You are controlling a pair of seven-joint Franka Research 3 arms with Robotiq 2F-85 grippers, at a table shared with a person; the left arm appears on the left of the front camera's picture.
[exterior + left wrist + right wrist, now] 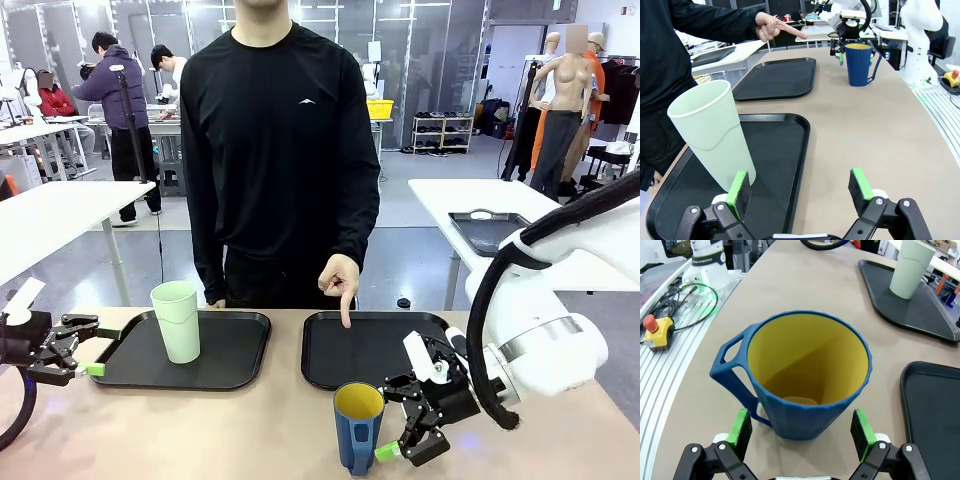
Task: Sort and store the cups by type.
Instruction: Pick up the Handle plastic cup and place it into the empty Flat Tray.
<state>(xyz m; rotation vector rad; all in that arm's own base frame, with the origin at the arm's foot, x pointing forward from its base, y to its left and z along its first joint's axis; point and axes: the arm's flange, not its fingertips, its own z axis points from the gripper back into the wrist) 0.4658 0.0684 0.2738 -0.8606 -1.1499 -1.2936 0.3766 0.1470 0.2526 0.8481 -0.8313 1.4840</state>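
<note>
1. Pale mint-green plastic, the tall handleless tumbler (177, 320) stands upright in the left black tray (225, 368), near that tray's middle.
2. The dark blue mug (357, 427), yellow inside, stands upright on the tan table (250, 430), in front of the right black tray (350, 365) and not on it.
3. In the right wrist view the mug's handle (732, 372) points to the picture's left, and the mug is empty.
4. The right gripper (405, 448) sits low at the table just beside the mug; its jaws are spread wide just short of the mug, and its green pads (742, 426) do not press the mug's wall as far as I can tell.
5. The left gripper (85, 358) hovers at the left tray's near-left edge, jaws spread wide and holding nothing.
6. In the left wrist view one green pad (738, 186) lies close in front of the tumbler's foot; whether it touches I cannot tell.
7. A person in a black top stands at the far side, one hand (340, 283) pointing an index finger down at the right tray's far rim.
</note>
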